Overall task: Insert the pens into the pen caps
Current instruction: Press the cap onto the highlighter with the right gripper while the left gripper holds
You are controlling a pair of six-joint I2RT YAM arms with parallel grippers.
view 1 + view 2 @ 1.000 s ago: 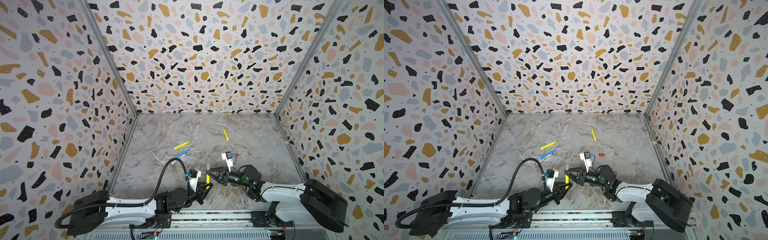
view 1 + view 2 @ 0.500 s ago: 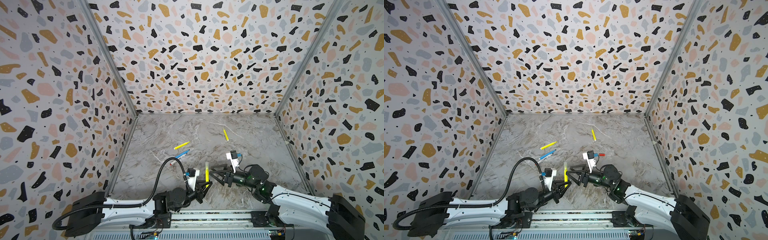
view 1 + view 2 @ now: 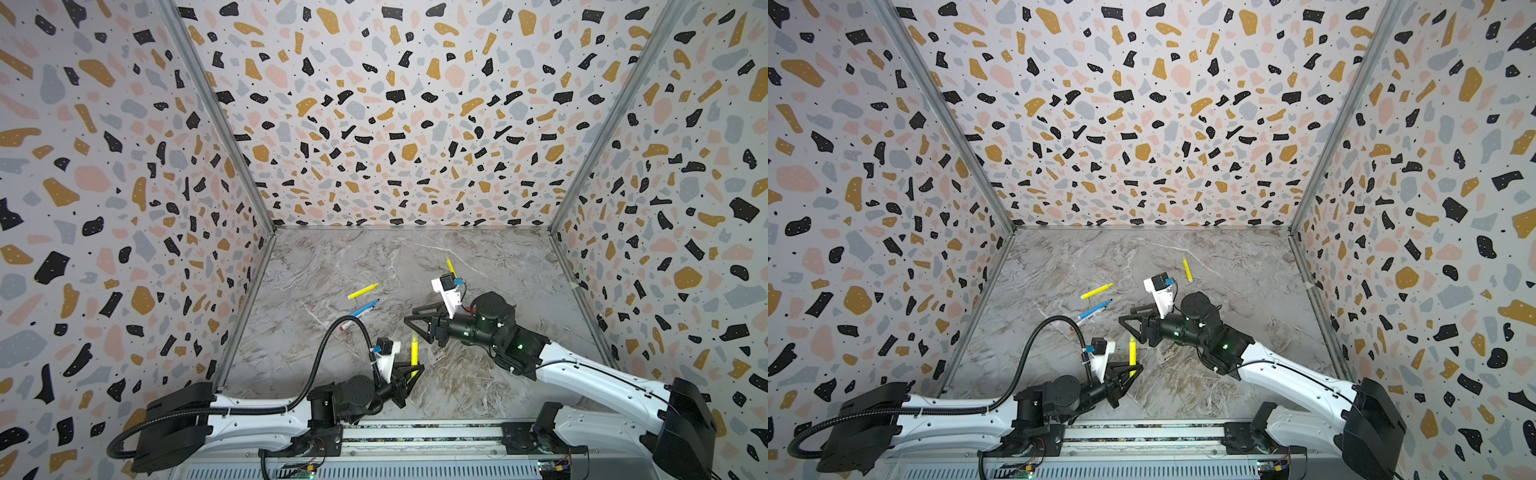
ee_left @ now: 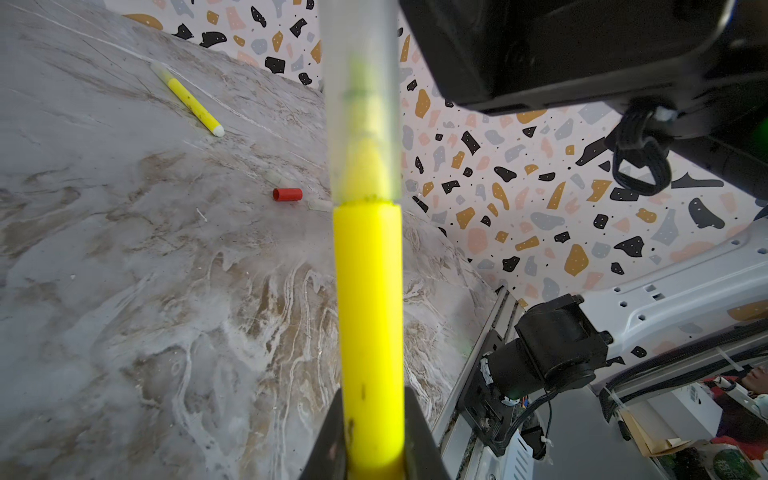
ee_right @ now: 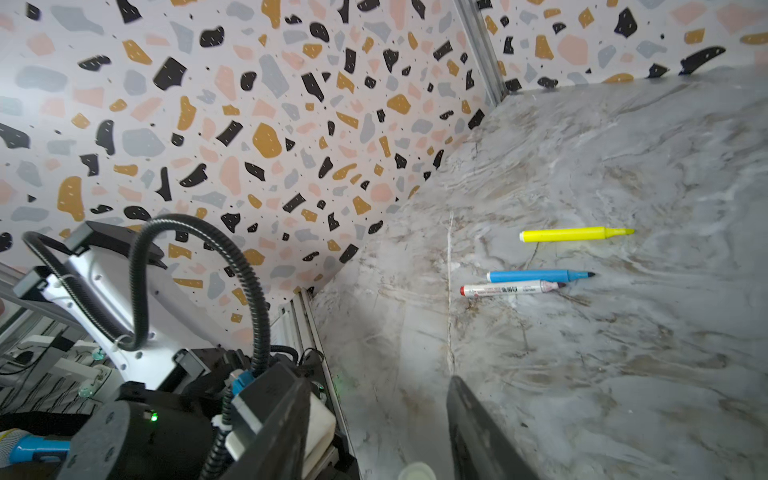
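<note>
So we clamp a capped yellow pen (image 3: 414, 347) in our left gripper (image 3: 411, 372); right gripper (image 3: 412, 322) apart, empty. Three bare pens (image 5: 536, 276) at left await caps.

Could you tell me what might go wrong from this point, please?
1. The left pincer holds the yellow pen by its end; the clear cap on it may not be fully seated and could slip off when set down.
2. The blue pen and the white pen lie close side by side, so the open right pincer may nudge or catch both.
</note>
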